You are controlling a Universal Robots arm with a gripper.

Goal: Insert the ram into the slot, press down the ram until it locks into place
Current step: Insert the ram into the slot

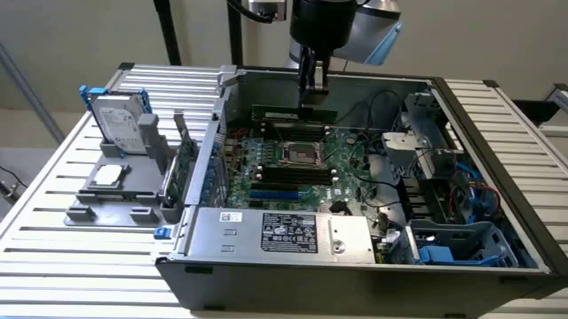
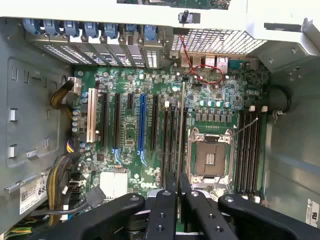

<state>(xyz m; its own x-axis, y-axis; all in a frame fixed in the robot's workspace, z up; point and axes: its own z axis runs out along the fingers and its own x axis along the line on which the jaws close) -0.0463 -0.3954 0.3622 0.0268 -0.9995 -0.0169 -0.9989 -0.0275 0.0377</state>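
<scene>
Exterior view: my gripper [image 1: 312, 96] pinches the ram [image 1: 271, 113] above a near slot; I'd keep it level and aligned.

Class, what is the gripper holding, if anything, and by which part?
The gripper holds the ram, pinched on its upper long edge near the middle.

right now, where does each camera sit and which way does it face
Exterior view: off the arm, above the open computer case, looking down into it; shows the arm and gripper holding the ram.
Wrist view: on the wrist, looking down past the black fingers at the motherboard.
Shared: ram, motherboard, processor socket.
</scene>
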